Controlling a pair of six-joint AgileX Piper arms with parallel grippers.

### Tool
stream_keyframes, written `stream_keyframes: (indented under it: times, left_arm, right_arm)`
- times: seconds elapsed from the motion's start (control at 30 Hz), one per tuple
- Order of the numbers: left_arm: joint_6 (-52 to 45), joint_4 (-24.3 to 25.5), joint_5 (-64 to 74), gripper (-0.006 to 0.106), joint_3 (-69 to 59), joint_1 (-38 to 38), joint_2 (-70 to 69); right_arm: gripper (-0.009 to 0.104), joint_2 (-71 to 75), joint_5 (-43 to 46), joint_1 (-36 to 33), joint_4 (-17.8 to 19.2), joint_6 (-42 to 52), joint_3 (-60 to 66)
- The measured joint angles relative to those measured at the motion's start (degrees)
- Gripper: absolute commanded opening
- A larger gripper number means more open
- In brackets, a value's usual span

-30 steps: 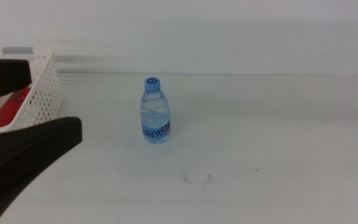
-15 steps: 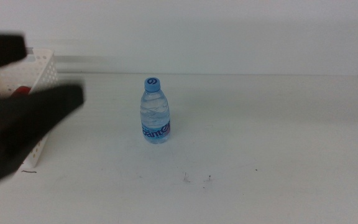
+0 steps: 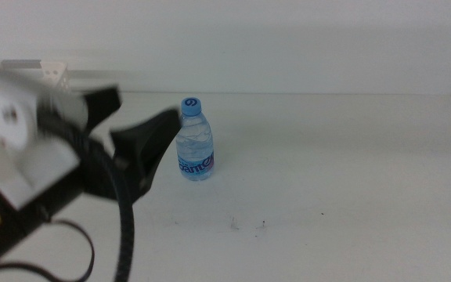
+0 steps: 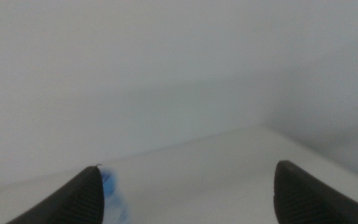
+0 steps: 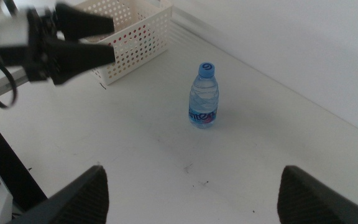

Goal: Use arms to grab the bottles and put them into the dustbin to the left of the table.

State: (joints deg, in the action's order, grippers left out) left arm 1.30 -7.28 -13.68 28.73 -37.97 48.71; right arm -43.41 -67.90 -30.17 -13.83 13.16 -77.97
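Observation:
A small clear water bottle (image 3: 196,141) with a blue cap and label stands upright on the white table (image 3: 327,172). My left gripper (image 3: 142,110) is open, empty and motion-blurred just left of the bottle, not touching it. Between its jaws the left wrist view shows only a blue blur of the bottle (image 4: 112,188) beside one jaw. The left arm hides most of the white perforated dustbin (image 3: 54,72), which shows more fully in the right wrist view (image 5: 137,36). High above the table, my right gripper (image 5: 194,171) is open and looks down on the bottle (image 5: 204,96).
The left arm's white body and black cable (image 3: 120,235) fill the front left of the middle view. A few small dark specks (image 3: 247,225) lie in front of the bottle. The table's left edge (image 5: 17,155) runs close to the dustbin.
My left gripper has swung from over the dustbin rightward toward the bottle, and its white arm body now covers the basket. The bottle has not moved.

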Motion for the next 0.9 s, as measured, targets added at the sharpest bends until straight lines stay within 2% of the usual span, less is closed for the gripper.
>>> stream_keyframes:
  times: [0.17, 0.33, 0.53, 0.9]
  left_arm:
    - [0.0, -0.9, -7.1, 0.094, -11.9, 6.2, 0.0]
    - [0.5, 2.7, -9.7, 0.094, -15.2, 9.9, 3.7]
    - [3.7, 7.3, -22.0, 0.094, -15.3, 10.4, 14.9]
    - [6.5, 7.7, -41.7, 0.094, -15.3, 10.4, 32.9]
  right_arm:
    - [0.093, 0.0, 0.0, 0.0, 0.0, 0.0, 0.0]
    - [0.093, 0.0, 0.0, 0.0, 0.0, 0.0, 0.0]
    - [0.093, 0.0, 0.0, 0.0, 0.0, 0.0, 0.0]
    - [0.093, 0.0, 0.0, 0.0, 0.0, 0.0, 0.0]
